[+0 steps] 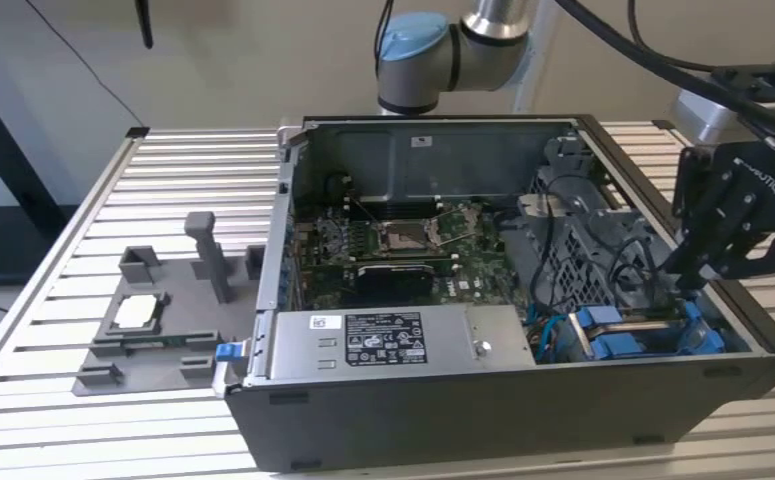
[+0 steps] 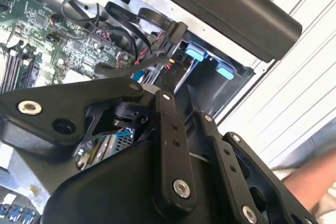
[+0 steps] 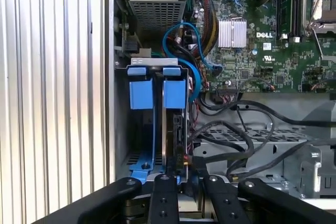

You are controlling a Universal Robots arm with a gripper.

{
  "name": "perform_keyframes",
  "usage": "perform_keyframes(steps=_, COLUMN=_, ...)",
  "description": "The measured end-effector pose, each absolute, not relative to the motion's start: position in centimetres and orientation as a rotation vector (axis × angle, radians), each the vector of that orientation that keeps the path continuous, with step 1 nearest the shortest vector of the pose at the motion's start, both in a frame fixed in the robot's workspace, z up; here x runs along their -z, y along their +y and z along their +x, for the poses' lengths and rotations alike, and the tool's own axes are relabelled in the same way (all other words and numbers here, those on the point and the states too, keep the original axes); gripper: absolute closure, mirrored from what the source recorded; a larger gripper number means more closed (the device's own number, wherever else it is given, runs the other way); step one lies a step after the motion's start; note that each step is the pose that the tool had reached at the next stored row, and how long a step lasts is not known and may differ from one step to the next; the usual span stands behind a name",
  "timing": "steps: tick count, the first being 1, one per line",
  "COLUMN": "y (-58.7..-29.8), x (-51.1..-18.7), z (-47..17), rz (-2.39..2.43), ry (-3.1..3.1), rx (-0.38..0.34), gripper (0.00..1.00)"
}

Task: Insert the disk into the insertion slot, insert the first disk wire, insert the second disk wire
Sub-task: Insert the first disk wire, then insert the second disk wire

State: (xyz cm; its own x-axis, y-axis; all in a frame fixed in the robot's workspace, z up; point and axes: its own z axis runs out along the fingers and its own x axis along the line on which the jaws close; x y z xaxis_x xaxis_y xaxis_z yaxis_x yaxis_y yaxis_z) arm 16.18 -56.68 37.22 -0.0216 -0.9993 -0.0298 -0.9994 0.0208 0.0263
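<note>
The disk (image 3: 176, 129) stands on edge in the insertion slot (image 3: 137, 158), its blue carrier tabs (image 3: 174, 90) level with the bay's blue latches. In the exterior view the slot (image 1: 654, 335) is in the case's near corner, on that view's right. My gripper (image 1: 691, 285) reaches down into it. In the first wrist view my gripper (image 3: 186, 179) is closed narrowly around a black wire connector (image 3: 185, 162) at the disk's edge. In the second wrist view my gripper (image 2: 181, 100) is just behind a black connector (image 2: 173, 51) with red and black wires.
Black cables (image 3: 236, 140) loop beside the bay over a perforated metal cage. The motherboard (image 1: 401, 240) fills the case floor, and a silver box with a sticker (image 1: 387, 340) lies along the front wall. A grey fixture with a small chip (image 1: 138, 312) sits outside. A person's arm (image 2: 310, 177) is nearby.
</note>
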Motion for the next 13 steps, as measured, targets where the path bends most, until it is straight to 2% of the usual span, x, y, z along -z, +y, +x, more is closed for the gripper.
perform_keyframes(steps=13, y=-56.6, x=-38.8, z=16.2, rz=-2.195, ry=2.243, rx=-0.061, gripper=0.73)
